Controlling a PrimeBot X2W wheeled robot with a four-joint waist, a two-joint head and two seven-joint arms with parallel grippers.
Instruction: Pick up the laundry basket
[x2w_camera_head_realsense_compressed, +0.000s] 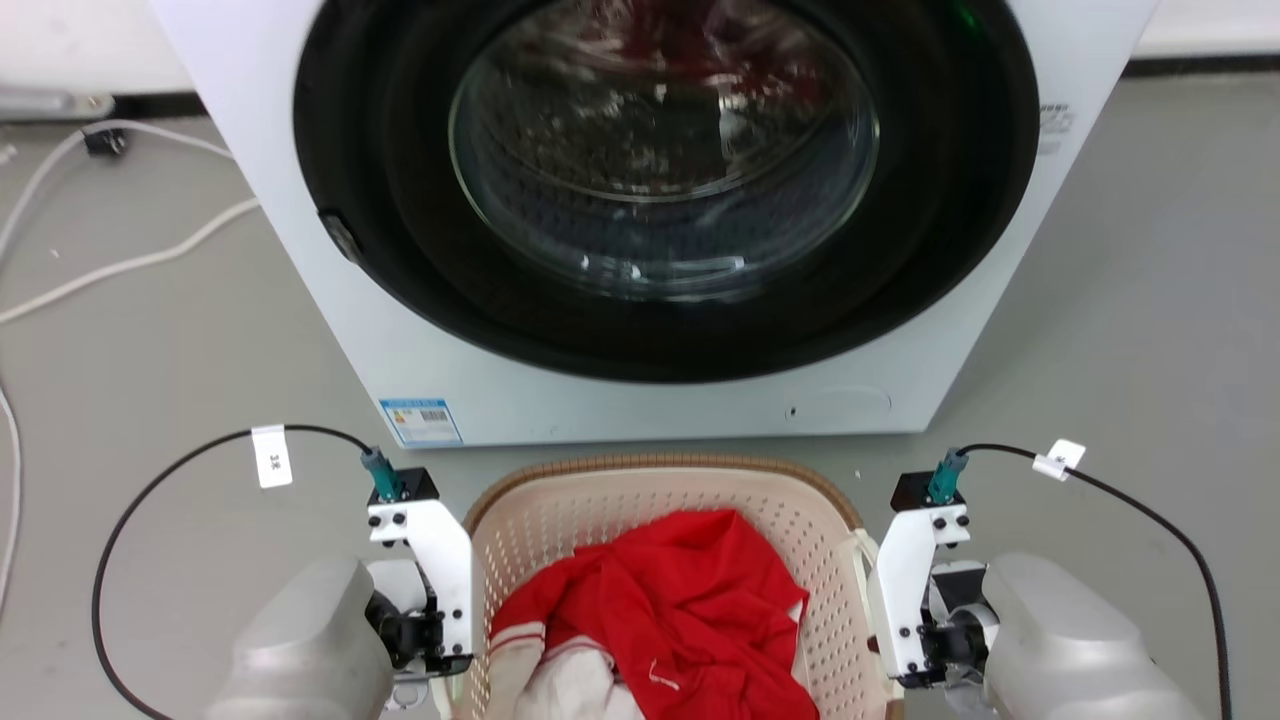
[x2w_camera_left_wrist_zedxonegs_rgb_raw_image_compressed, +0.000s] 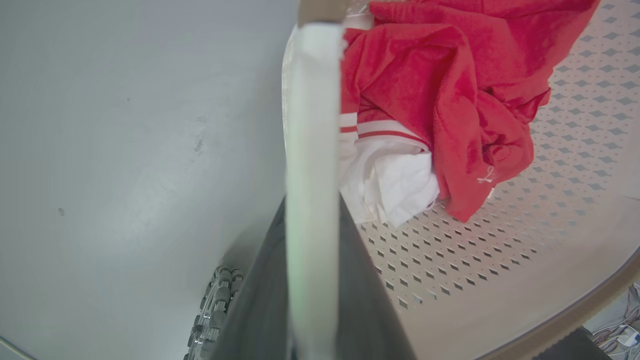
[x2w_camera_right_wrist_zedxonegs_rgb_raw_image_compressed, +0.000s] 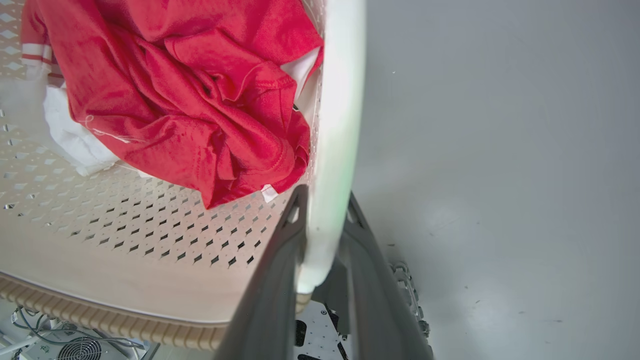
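Closest to the lens on my left wrist camera, the left gripper (x2w_camera_left_wrist_zedxonegs_rgb_raw_image_compressed: 312, 210) has its two dark fingers (x2w_camera_left_wrist_zedxonegs_rgb_raw_image_compressed: 260, 300) pressed against either face of the white left side handle (x2w_camera_left_wrist_zedxonegs_rgb_raw_image_compressed: 310, 125), with no gap that I can see. The right gripper (x2w_camera_right_wrist_zedxonegs_rgb_raw_image_compressed: 324, 200) mirrors that, pinching the white right side handle (x2w_camera_right_wrist_zedxonegs_rgb_raw_image_compressed: 340, 100) near its lower end.

Between my arms is the laundry basket (x2w_camera_head_realsense_compressed: 660, 465), mouth upward and level. Its far brown rim is just short of the foot of the washing machine (x2w_camera_head_realsense_compressed: 620, 400). I cannot tell whether its base is resting on the grey floor (x2w_camera_head_realsense_compressed: 150, 350).

Inside, a crumpled red garment (x2w_camera_head_realsense_compressed: 690, 610) lies over a white piece (x2w_camera_left_wrist_zedxonegs_rgb_raw_image_compressed: 395, 185). That is a small, soft load, so I judge the whole thing light. The perforated plastic walls look thin and likely to flex. The handles are smooth and narrow, and could slip or swing between the pads if one arm leads. These handles are the right place to hold, both at once, rising evenly.

With a handle on each side of me, I judge the long axis runs across my front, left to right. The near end is cut off in the head view, so I cannot confirm it.
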